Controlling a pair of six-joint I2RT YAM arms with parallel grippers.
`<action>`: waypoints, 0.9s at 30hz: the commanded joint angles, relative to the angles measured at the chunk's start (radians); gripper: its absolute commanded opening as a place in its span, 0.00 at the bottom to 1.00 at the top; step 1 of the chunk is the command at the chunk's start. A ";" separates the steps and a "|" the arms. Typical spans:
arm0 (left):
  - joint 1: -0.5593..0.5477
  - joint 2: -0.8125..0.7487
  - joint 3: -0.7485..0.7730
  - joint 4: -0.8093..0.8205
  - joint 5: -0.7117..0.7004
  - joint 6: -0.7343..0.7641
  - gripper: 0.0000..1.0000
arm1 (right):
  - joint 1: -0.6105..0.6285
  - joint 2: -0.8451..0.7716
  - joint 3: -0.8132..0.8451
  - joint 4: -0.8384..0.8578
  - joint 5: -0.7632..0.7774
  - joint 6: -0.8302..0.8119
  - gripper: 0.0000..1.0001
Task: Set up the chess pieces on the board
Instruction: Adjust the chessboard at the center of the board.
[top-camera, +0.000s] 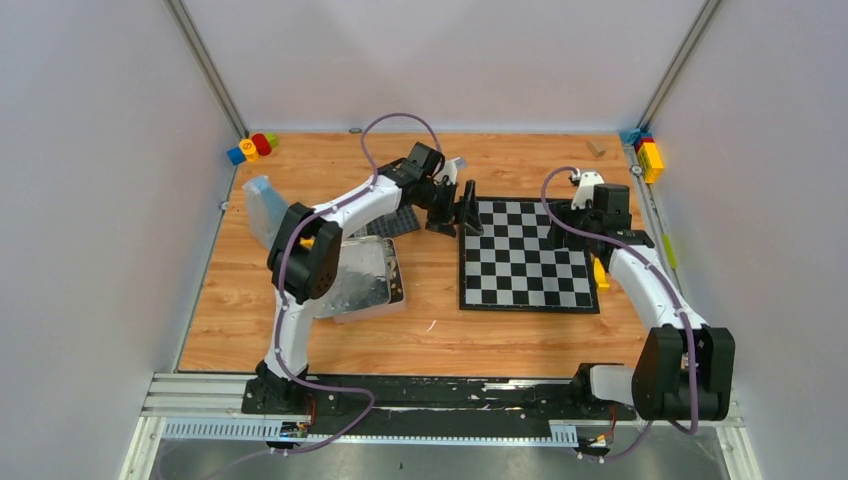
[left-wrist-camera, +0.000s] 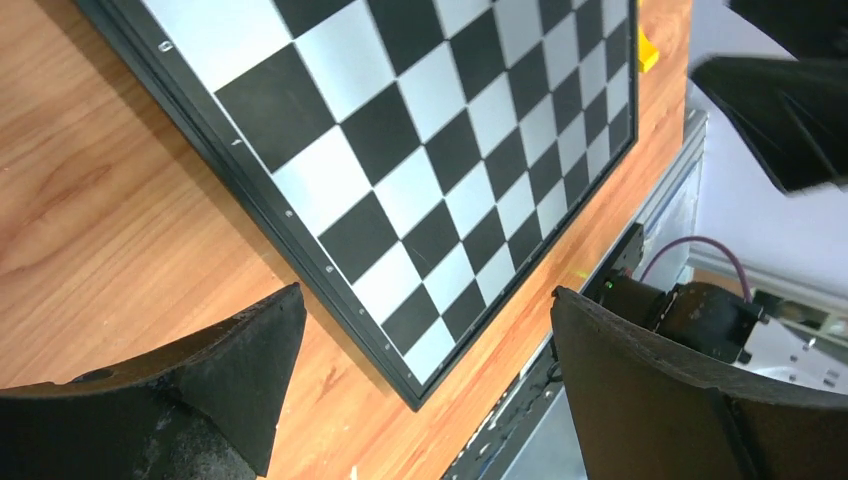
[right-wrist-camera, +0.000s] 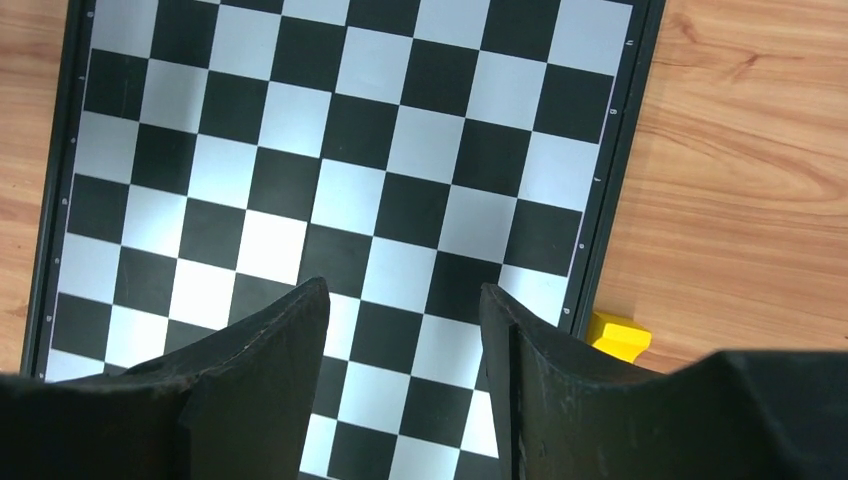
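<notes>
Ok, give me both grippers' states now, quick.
Left gripper: open, holding nothing.
Right gripper: open, holding nothing.

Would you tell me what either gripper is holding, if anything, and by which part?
Nothing is held: the left gripper and the right gripper are both open and empty.

Wrist views crop the board (right-wrist-camera: 330, 200) (left arm (top-camera: 350, 205) overlaps the tin (top-camera: 372, 278)).
</notes>
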 joint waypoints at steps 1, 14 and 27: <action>-0.012 -0.148 0.053 -0.067 -0.007 0.187 1.00 | -0.003 0.077 0.084 0.067 -0.005 0.078 0.58; -0.013 -0.408 0.036 -0.198 -0.276 0.662 1.00 | -0.005 0.406 0.311 0.206 0.122 0.258 0.73; -0.013 -0.366 0.106 -0.254 -0.262 0.703 1.00 | -0.069 0.504 0.355 0.305 0.264 0.446 0.91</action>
